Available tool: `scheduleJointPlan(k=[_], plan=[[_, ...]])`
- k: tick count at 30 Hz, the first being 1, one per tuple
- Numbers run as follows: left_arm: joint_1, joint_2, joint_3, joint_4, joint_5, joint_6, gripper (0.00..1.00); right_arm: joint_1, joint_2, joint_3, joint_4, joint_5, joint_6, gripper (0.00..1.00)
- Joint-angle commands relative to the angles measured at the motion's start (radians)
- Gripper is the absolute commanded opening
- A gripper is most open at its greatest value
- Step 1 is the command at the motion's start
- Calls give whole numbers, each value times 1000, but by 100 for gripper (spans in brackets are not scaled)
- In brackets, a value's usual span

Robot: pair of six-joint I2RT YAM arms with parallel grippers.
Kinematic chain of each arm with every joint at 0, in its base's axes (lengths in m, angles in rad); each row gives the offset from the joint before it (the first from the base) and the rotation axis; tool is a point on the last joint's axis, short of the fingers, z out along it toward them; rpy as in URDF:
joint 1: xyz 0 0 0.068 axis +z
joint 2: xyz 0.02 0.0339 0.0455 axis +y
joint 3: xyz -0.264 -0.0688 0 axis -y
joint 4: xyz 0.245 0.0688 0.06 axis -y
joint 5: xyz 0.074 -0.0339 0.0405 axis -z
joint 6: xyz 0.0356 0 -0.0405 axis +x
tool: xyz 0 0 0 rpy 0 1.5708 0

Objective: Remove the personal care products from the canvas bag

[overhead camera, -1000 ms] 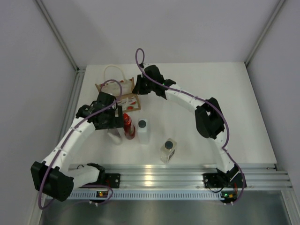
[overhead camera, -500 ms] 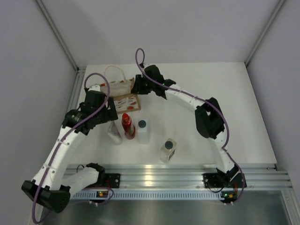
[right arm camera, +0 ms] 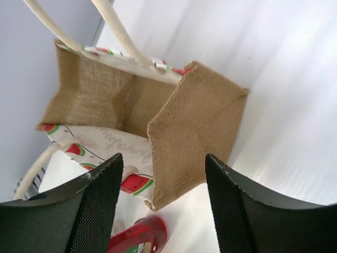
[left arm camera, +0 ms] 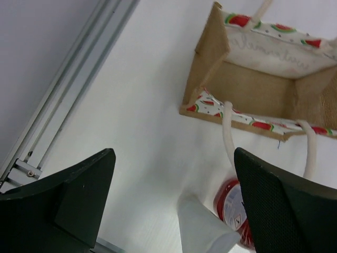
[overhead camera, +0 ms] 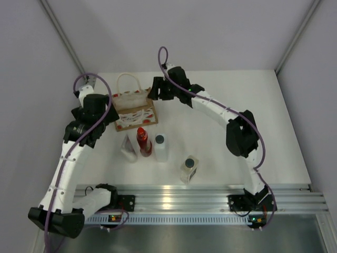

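The canvas bag (overhead camera: 136,109) sits at the back left, its mouth open, and no product shows inside it (left arm camera: 263,87). In front of it stand a red bottle (overhead camera: 144,141), a pale tube (overhead camera: 128,148) and two white bottles with dark caps (overhead camera: 160,147) (overhead camera: 189,168). My left gripper (overhead camera: 109,115) hangs open left of the bag, holding nothing (left arm camera: 174,155); the red bottle (left arm camera: 231,211) and the tube (left arm camera: 205,229) show below it. My right gripper (overhead camera: 156,93) is open at the bag's right end, its jaws either side of the burlap end panel (right arm camera: 197,126) without pinching it.
A metal rail (overhead camera: 200,197) runs along the near edge, with the arm bases on it. A grey wall and its frame strip (left arm camera: 79,89) stand close on the left. One of the bag's rope handles (overhead camera: 128,79) loops toward the back; the other hangs over the front.
The right gripper has gone from shut to open at the bag's end. The left arm has drawn back up and to the left, away from the tube and the red bottle.
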Motion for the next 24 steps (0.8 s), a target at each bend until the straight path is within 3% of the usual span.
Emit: scheduleJointPlan(k=[1,4,6,7,11,14,17,24], plan=[[89,13,44,106,29,42,98,-52,-172,-14,-3,24,-69,66],[168,28,39,134,75,47,98,-109,-279,-109,-7,60,-118,76],[181,33,36,135,80,50,98,-138,-376,-160,-24,75,-159,98],[182,28,31,137,83,49,98,-165,-416,-218,-30,90,-176,99],[182,-18,-6,163,96,102,99,-195,-626,-381,-72,286,-302,100],[180,-84,-39,162,69,115,98,-195,-831,-484,-134,536,-421,99],[177,-179,-91,175,81,124,99,-180,-939,-557,-193,737,-431,100],[142,-467,-246,183,124,167,99,-179,-1263,-727,-332,708,-403,99]])
